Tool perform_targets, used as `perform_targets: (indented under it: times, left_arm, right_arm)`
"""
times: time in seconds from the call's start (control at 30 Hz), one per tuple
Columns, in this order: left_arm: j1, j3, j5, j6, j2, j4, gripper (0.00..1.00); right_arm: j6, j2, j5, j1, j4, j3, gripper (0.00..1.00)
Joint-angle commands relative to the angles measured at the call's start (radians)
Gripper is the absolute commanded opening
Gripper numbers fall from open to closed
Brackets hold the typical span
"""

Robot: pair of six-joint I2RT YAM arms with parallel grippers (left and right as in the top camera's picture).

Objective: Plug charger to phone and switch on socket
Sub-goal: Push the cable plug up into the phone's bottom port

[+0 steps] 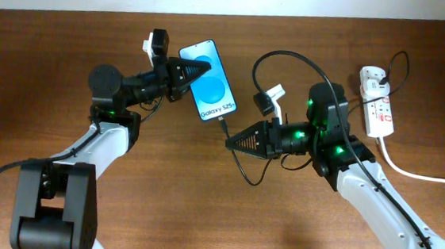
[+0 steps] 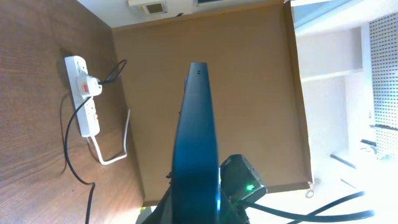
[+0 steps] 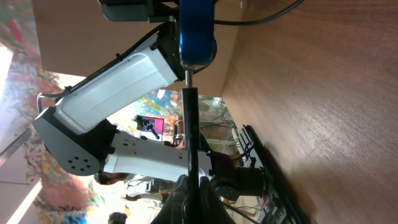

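The phone (image 1: 210, 80), blue screen up, is held above the table by my left gripper (image 1: 184, 80), which is shut on its left edge. In the left wrist view the phone (image 2: 196, 143) shows edge-on between the jaws. The charger cable (image 1: 233, 140) has its connector tip at the phone's lower end. My right gripper (image 1: 233, 140) is shut on the cable just below the phone. In the right wrist view the cable (image 3: 189, 124) runs straight from the jaws (image 3: 191, 186) up to the phone's bottom edge (image 3: 197, 37). The white socket (image 1: 375, 101) lies at the far right with the white plug in it.
The socket's thick white cord (image 1: 417, 173) runs off to the right edge. The black cable loops over the table between the socket and the right arm (image 1: 291, 62). The socket also shows in the left wrist view (image 2: 84, 93).
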Motion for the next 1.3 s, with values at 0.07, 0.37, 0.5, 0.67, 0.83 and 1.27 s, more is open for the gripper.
perform_targets:
  times: [0.07,0.37,0.5,0.67,0.83,1.27]
  left_arm:
    - [0.003,0.012,0.000,-0.032,-0.006,0.010,0.00]
    - [0.003,0.012,0.007,-0.008,-0.006,0.010,0.00]
    - [0.003,0.012,0.012,-0.008,-0.006,0.010,0.00]
    - [0.003,0.012,0.031,0.000,-0.006,0.010,0.00]
    - [0.000,0.012,0.030,-0.002,-0.006,0.010,0.00]
    - [-0.028,0.012,0.026,-0.001,-0.006,0.010,0.00]
  right_arm:
    - [0.010,0.003,0.006,-0.004,0.006,-0.002,0.04]
    - [0.010,0.003,0.001,-0.004,0.006,-0.002,0.04]
    - [0.010,0.003,0.002,-0.004,0.007,-0.002,0.04]
    - [0.010,0.003,0.002,-0.004,0.014,-0.002,0.04]
    - [0.010,0.003,0.022,-0.004,0.014,-0.002,0.04]
    - [0.055,0.003,0.047,-0.003,0.035,-0.002,0.04]
